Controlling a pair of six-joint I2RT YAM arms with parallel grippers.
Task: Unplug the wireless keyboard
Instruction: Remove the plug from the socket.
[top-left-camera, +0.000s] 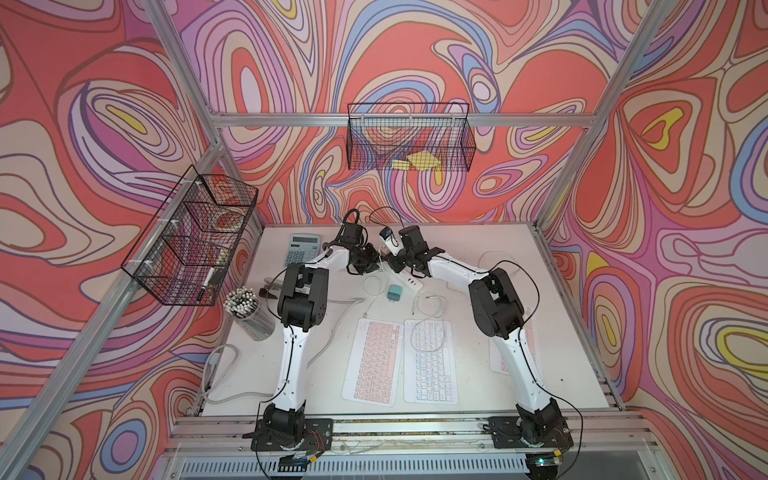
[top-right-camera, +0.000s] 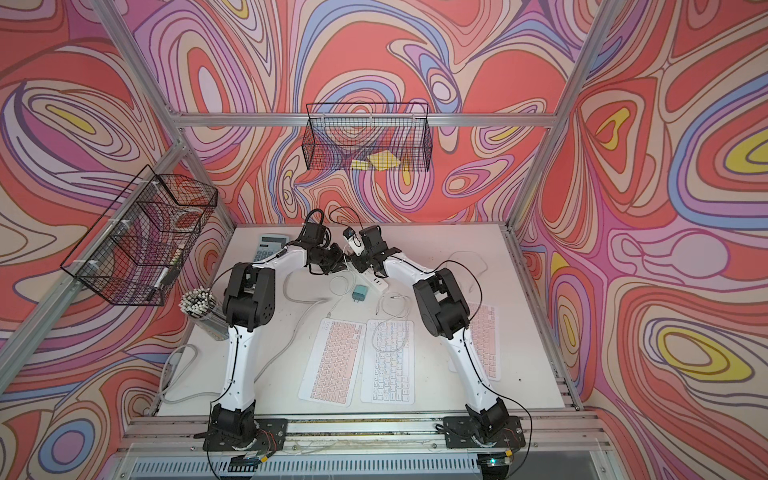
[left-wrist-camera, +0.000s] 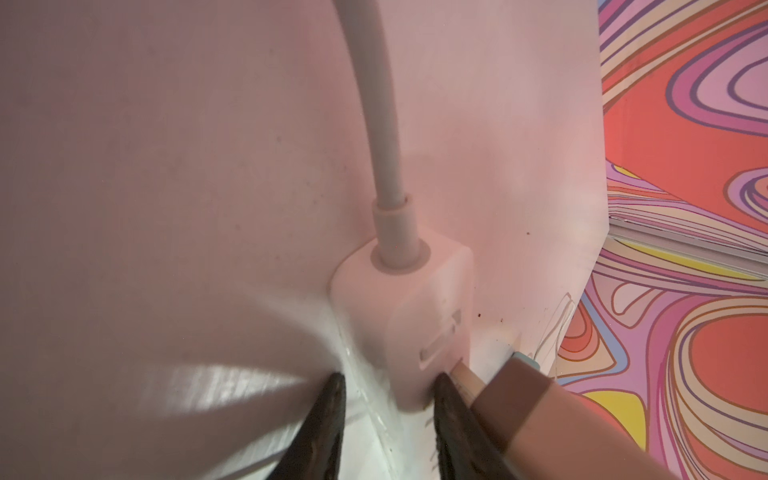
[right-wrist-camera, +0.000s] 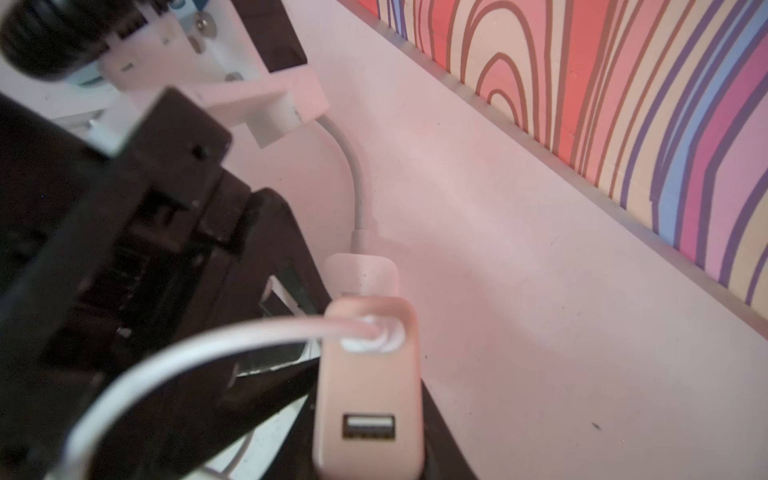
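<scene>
Pink plastic charger block (right-wrist-camera: 368, 395), lower middle of the right wrist view, is clamped in the right pincer (right-wrist-camera: 370, 440), its prongs partly out of the white plastic power strip (left-wrist-camera: 399, 316) that the left pincer (left-wrist-camera: 386, 399) stands open around. Should that pinch slip, the strip would likely lift too. The pink-keyed wireless keyboard (top-left-camera: 373, 361) lies lower centre in both top views.

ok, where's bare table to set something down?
Two patches: back right corner, between right arm and wall; near left, between left arm and pink keyboard. Mid-table is crowded: power strip, teal charger, cables.
</scene>
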